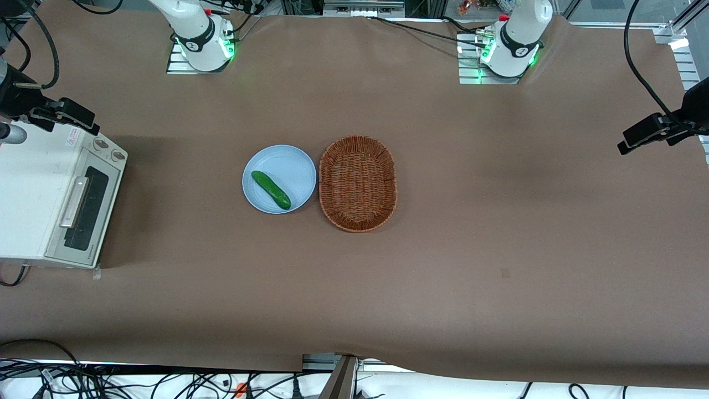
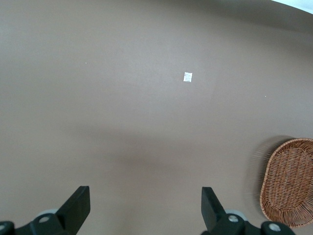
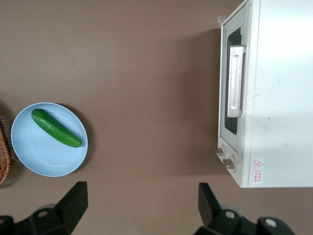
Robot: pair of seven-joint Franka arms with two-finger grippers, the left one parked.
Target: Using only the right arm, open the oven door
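The white toaster oven (image 1: pixel 33 188) stands at the working arm's end of the table. Its oven door (image 1: pixel 83 213) with dark glass and a silver bar handle (image 1: pixel 75 202) is shut. The door (image 3: pixel 230 83) and handle (image 3: pixel 235 81) also show in the right wrist view, with the two knobs (image 3: pixel 225 157) beside them. My right arm's gripper (image 1: pixel 77 119) hangs high above the table near the oven's knob end, well apart from the door. It is open and empty (image 3: pixel 142 196), and its black fingers (image 3: pixel 76 198) stand wide apart over bare table.
A pale blue plate (image 1: pixel 266 160) with a green cucumber (image 1: pixel 271 189) lies mid-table, beside a wicker basket (image 1: pixel 358 183). Both also show in the right wrist view, the plate (image 3: pixel 34 152) and the cucumber (image 3: pixel 56 128). A brown cloth covers the table.
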